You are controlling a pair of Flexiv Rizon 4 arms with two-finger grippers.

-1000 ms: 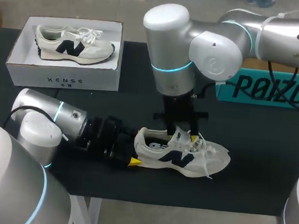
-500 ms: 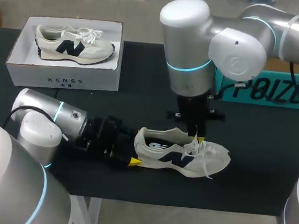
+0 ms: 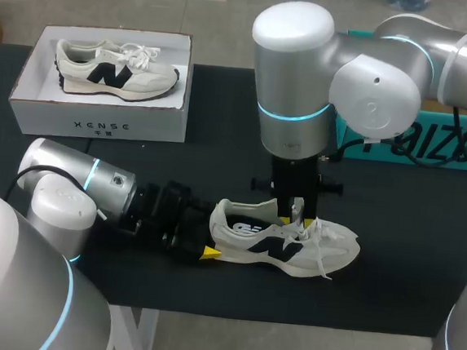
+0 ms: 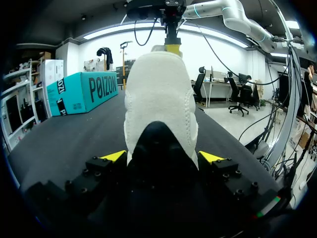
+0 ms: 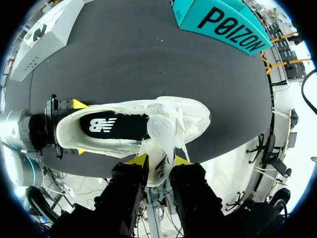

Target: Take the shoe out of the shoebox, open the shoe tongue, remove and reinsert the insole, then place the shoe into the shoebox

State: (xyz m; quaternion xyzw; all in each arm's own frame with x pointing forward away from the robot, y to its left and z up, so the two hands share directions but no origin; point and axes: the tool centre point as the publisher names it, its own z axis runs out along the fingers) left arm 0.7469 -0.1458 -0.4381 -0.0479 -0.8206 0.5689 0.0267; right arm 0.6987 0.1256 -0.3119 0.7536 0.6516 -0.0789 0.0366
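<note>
A robotics lab, by the look of it. Two grey arms with lit blue rings stand over a black-covered bench (image 3: 404, 280): the left arm (image 3: 69, 179) at the head view's lower left, the right arm (image 3: 298, 91) coming in from the upper right. A white shoebox (image 3: 99, 122) sits upper left, and a teal box (image 3: 432, 147) sits at the right edge.

The head view looks down from above and behind the robot, taking in the black desk (image 3: 404, 280) from far edge to near edge. The left wrist view sits low and close behind the heel of the shoe (image 4: 159, 99), facing along the desk toward its right edge. The right wrist view hangs close above, looking straight down — all three share that shoe and the desk around it
</note>
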